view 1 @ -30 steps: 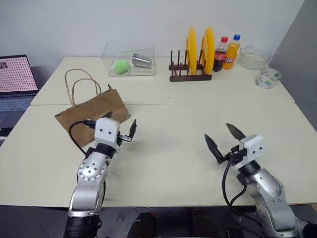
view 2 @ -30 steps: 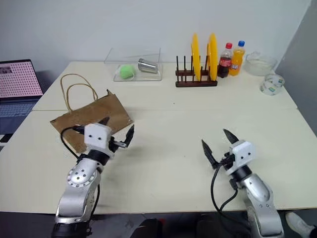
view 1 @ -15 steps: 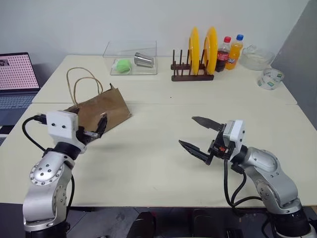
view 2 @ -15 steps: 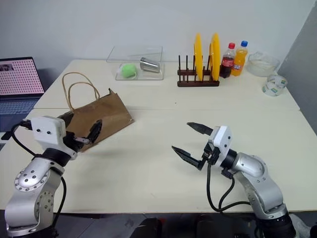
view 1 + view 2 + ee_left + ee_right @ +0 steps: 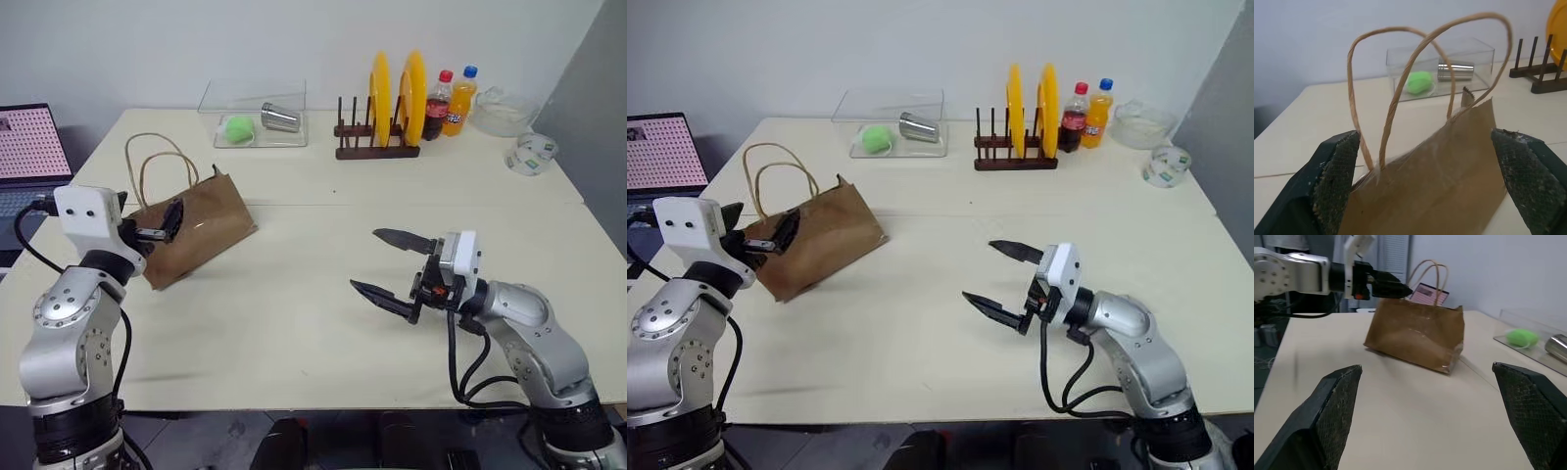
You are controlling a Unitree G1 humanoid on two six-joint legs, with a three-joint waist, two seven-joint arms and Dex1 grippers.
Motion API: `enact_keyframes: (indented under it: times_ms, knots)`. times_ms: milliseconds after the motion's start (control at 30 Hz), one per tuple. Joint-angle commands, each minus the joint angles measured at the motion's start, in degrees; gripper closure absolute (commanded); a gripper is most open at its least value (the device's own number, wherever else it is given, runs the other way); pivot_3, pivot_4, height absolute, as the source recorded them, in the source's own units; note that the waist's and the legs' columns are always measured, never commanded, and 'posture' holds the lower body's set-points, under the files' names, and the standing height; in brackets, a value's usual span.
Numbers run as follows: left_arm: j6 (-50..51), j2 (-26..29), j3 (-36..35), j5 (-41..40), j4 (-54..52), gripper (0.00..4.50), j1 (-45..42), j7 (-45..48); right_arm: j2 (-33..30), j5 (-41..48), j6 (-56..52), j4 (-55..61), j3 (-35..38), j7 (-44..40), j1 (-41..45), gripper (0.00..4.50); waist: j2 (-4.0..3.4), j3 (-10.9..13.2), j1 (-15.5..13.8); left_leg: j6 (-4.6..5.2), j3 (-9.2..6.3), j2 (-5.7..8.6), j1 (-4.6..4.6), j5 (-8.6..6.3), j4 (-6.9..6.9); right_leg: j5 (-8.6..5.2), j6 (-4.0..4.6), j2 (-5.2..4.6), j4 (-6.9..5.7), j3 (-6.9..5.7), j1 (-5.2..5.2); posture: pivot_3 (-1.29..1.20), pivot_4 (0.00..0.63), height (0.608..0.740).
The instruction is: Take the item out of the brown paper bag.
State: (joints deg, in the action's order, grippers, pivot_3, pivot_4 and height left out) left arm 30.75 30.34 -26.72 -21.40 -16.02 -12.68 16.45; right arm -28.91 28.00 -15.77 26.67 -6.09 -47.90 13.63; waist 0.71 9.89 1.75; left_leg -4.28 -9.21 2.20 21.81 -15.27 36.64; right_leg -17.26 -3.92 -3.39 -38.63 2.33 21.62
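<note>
The bag is found lying tilted near the worktop's left edge, its two handles looped toward the far-left corner. The item cannot be seen and is judged to be inside the bag.

The largest risk concerns the bag itself: it is light and unsecured, so a push from one side may simply slide it off the left edge or crumple its mouth shut, which would leave the item harder to reach. The left gripper is held at the bag's near-left end with fingers spread wide and nothing between them; if it is closed there, paper alone may be pinched, or a handle snagged, and the whole bag lifted with the item inside.

The right gripper is held well apart from the bag, over the middle of the worktop, likewise wide and empty, pointing toward the bag. If it is driven in before the bag is steadied, the bag would probably be shoved away.
</note>
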Motion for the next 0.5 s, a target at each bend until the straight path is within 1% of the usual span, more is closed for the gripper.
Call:
enact_keyframes:
  times_ms: [33, 300, 500]
  knots:
    - [-1.79, 1.4, -1.44, 0.03, 2.62, 0.03, -3.6, -0.71, -0.54, 1.97, -2.39, 3.23, -0.23, -0.57, 3.19, 0.0, 0.06, 0.03, -0.03, 0.0, 0.0, 0.0, 0.0, 0.0, 0.0, 0.0, 0.0, 0.0, -0.01, 0.0, 0.01, 0.0, 0.15, 0.74]
    - [-5.24, 3.85, 1.72, 2.19, 11.87, 0.03, -9.05, 1.9, -0.08, 1.57, -4.23, 3.64, -0.54, -0.28, 5.8, 0.0, 0.1, 0.05, -0.03, -0.01, 0.02, 0.01, 0.1, 0.01, 0.0, 0.01, 0.0, 0.0, -0.04, 0.02, 0.14, 0.0, 0.15, 0.74]
    - [-8.49, 7.06, 3.17, 3.74, 21.87, 0.03, -15.73, 4.46, -0.38, 1.26, -4.53, 3.81, -0.08, -0.1, 5.71, 0.0, 0.13, 0.07, 0.01, -0.01, 0.02, 0.01, 0.11, 0.01, 0.01, 0.01, 0.0, -0.01, -0.1, 0.02, 0.19, 0.0, 0.15, 0.74]
